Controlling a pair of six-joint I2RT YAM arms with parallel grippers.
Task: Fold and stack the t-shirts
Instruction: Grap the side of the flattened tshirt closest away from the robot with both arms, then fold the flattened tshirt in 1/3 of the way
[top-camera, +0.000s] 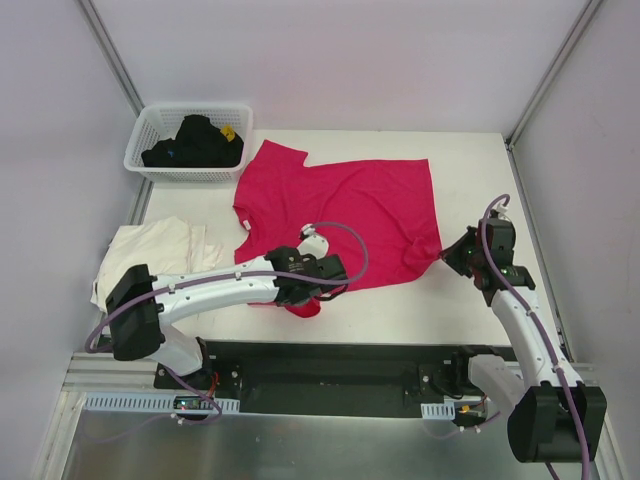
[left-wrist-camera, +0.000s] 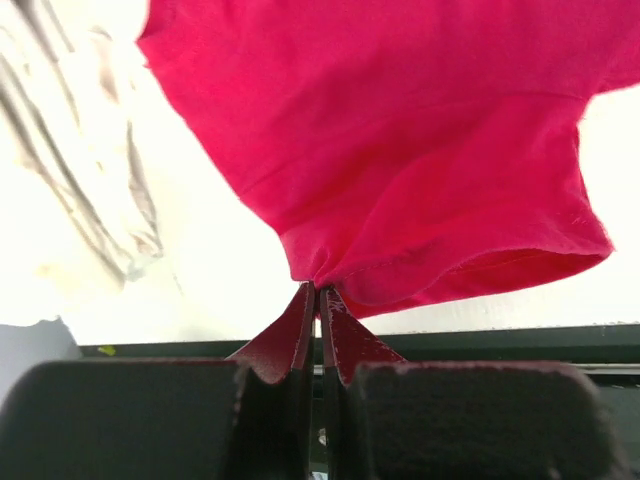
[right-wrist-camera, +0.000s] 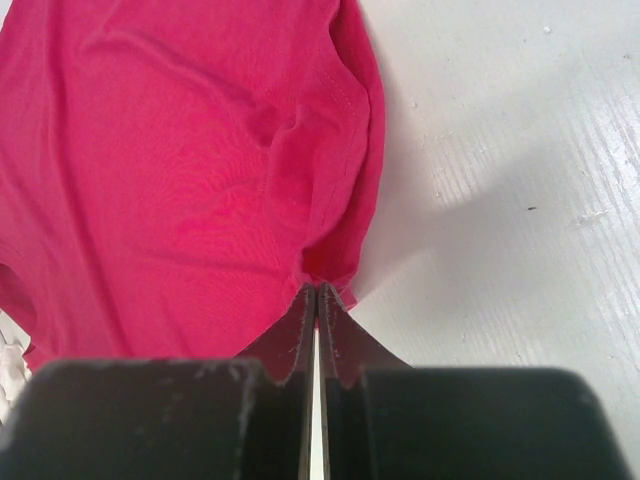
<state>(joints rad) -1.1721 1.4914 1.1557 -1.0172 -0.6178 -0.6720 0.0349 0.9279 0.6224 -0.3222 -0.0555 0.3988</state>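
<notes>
White tabletop (top-camera: 470, 160) underneath everything, bare on the outer side of the right claw (top-camera: 450, 255) (right-wrist-camera: 317, 290). Spread across it between the two claws, rumpled and reaching away from both fingertips toward the far side: magenta-red t-shirt (top-camera: 345, 210) (left-wrist-camera: 400, 130) (right-wrist-camera: 170, 170). Well off to the left of the left claw (top-camera: 300, 298) (left-wrist-camera: 318, 290), crumpled by that arm's base: cream-white t-shirt (top-camera: 160, 245) (left-wrist-camera: 80, 150). Far beyond the left claw and to its left, at the table's back corner just past the red sleeve: white lattice basket (top-camera: 186, 173) filled with dark clothes (top-camera: 195, 143). Left claw clenched tight on a bunched bit of the magenta-red t-shirt's near hem, cloth fanning out just past the tips. Right claw likewise pinched shut on the same shirt's edge at the opposite side, fabric gathered into a small fold right at the tips.
</notes>
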